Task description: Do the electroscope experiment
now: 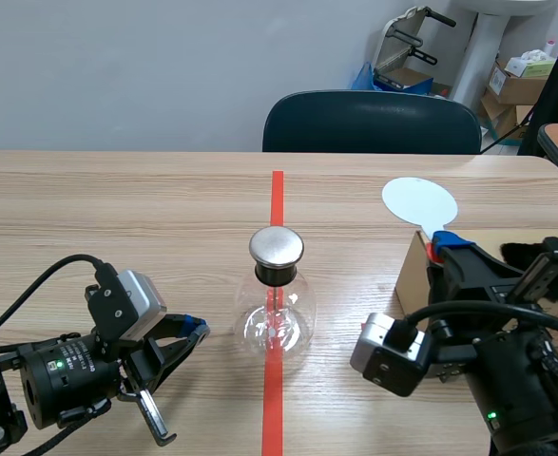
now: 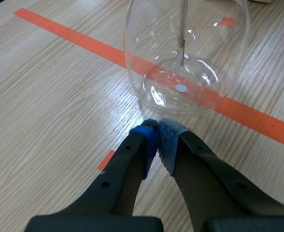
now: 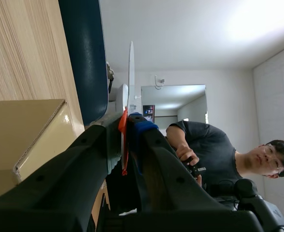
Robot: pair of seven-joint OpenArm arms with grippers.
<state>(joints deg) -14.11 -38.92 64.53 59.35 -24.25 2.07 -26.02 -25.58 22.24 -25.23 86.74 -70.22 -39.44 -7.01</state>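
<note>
- the electroscope (image 1: 277,309), a round glass flask with a metal cap (image 1: 277,247), stands upright in the middle of the table (image 1: 117,218), right on the red tape line (image 1: 277,195).
- the left gripper (image 1: 195,329) lies low on the table beside the flask, close to the glass but apart from it. its fingers are pressed together on nothing, the blue pads (image 2: 149,137) meeting tip to tip.
- in the left wrist view the thin rod (image 2: 183,19) inside the flask hangs straight down. i cannot make out any leaf spread from it, so the instrument looks uncharged.
- the right gripper (image 1: 440,245) pinches the red handle (image 3: 124,145) of a white disc (image 1: 419,201), which it holds flat above a cardboard box (image 1: 412,275). the right wrist view shows the disc edge-on, sticking out from between the closed fingers.
- a dark furry cloth (image 1: 526,255) lies on the box beside that gripper. whether the disc has been rubbed on it cannot be told.
- progress, as a judgement: the disc is in hand, so the pick-up is done. the disc is well apart from the metal cap, so the main step is not yet done.
- what is left: carry the disc over to the cap, bring it near or touch it, and see whether the leaves move.
- an empty chair (image 1: 372,122) stands across the table.
</note>
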